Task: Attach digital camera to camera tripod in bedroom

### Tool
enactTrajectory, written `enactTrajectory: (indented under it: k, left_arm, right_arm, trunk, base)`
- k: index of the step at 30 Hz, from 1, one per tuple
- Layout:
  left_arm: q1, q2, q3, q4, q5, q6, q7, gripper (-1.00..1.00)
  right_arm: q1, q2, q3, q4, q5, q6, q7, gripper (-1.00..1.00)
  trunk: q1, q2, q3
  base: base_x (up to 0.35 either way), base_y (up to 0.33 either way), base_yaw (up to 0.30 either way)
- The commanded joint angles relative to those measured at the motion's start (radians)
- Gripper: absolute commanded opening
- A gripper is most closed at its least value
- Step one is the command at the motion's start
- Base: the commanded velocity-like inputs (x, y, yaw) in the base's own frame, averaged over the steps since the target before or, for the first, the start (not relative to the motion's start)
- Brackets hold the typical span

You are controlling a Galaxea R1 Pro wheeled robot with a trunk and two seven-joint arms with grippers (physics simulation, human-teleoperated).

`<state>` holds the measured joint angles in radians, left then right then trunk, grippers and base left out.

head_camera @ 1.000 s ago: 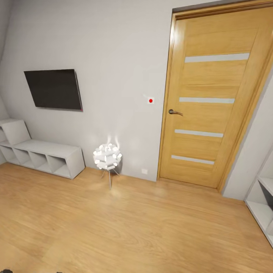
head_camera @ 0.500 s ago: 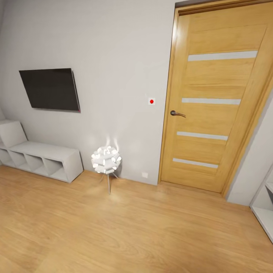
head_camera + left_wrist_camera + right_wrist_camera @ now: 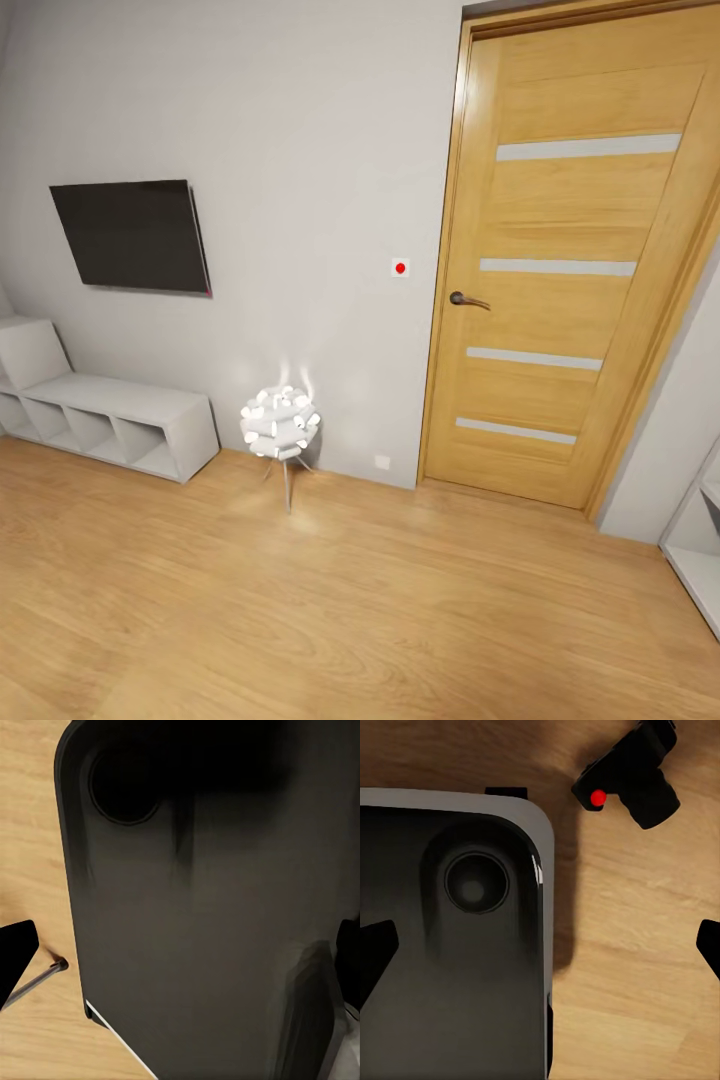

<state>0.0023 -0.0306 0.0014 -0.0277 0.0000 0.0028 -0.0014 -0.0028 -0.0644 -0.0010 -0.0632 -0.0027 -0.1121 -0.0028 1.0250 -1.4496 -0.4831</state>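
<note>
Travel step, I judge: wooden slatted door (image 3: 575, 260) ahead right; black wall television (image 3: 130, 235) left; white ball lamp (image 3: 280, 420) between; small black digital camera (image 3: 631, 774) lies on wood floor beside the base; right gripper (image 3: 540, 945) spread, empty; left unclear; next, reach down for it.

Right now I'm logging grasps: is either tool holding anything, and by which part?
Nothing is held. The digital camera lies on the wood floor, apart from the right tool, whose fingertips stand wide open. The left tool grips nothing.
</note>
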Motion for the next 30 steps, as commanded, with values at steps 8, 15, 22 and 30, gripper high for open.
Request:
enactTrajectory:
  k: [8, 15, 22, 30]
  left_arm:
    - [0.000, 0.000, 0.001, -0.001, 0.000, 0.000, 0.000, 1.00]
    - [0.001, 0.000, 0.001, -0.001, 0.000, 0.000, 0.000, 1.00]
    - [0.000, 0.000, 0.001, -0.001, 0.000, 0.000, 0.000, 1.00]
    - [0.000, 0.000, 0.002, -0.001, 0.000, 0.000, 0.000, 1.00]
  right_arm:
    - [0.000, 0.000, 0.000, 0.000, 0.000, -0.003, 0.000, 1.00]
    - [0.000, 0.000, 0.001, 0.000, 0.000, -0.003, 0.000, 1.00]
    - [0.000, 0.000, 0.000, 0.000, 0.000, -0.003, 0.000, 1.00]
    - [0.000, 0.000, 0.000, 0.000, 0.000, -0.003, 0.000, 1.00]
  trunk:
    - [0.000, 0.000, -0.001]
    - [0.000, 0.000, -0.001]
    - [0.000, 0.000, -0.001]
    - [0.000, 0.000, -0.001]
  base:
    - [0.000, 0.000, 0.000]
    - [0.000, 0.000, -0.020]
    - [0.000, 0.000, -0.035]
    - [0.016, 0.009, -0.004]
